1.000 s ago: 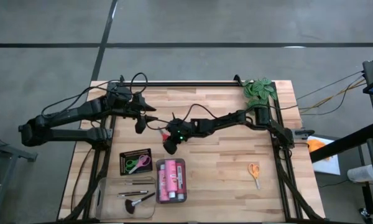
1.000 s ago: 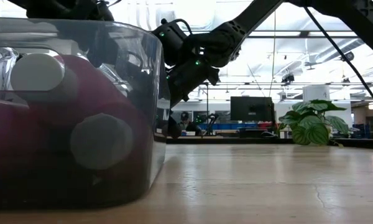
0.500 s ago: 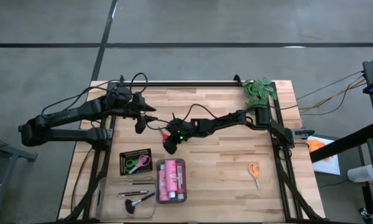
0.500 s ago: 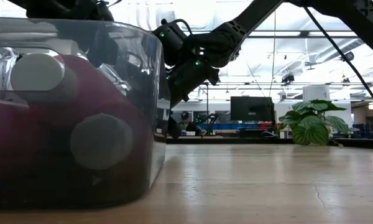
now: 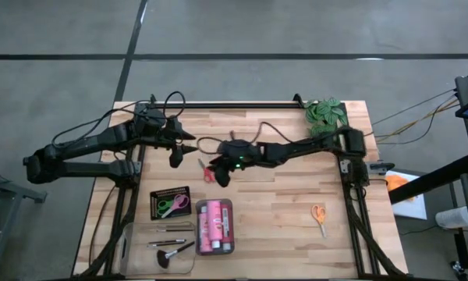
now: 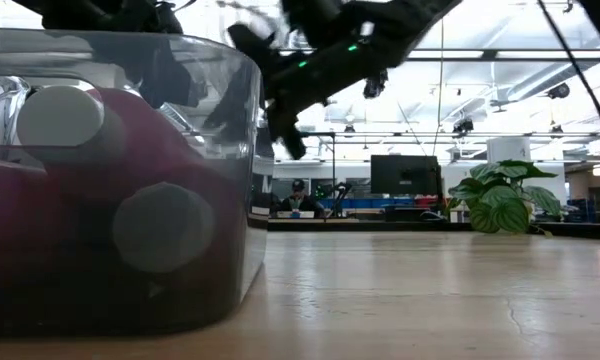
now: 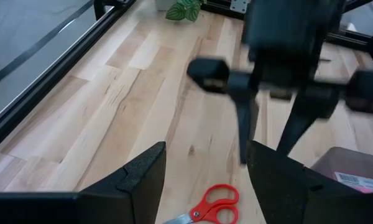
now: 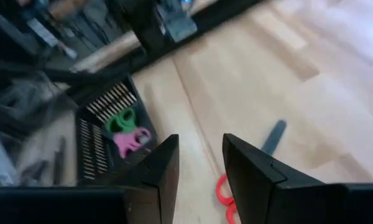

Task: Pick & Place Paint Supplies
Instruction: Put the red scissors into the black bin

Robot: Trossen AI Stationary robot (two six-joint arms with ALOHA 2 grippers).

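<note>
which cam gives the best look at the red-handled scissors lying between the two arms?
Left wrist view: the red scissors lie on bare wood, both handle loops clear, though the frame cuts off the blades. The right wrist view shows part of a handle behind the right gripper. The high view shows a small red speck. The low view doesn't show them.

We count three small pink paint bottles lying side by side in one clear tray. Four pairs of small scissors: green-handled, pink-handled, red-handled, orange-handled. Two thin dark brushes and one fluffy black-tipped brush. One green leafy plant.
</note>
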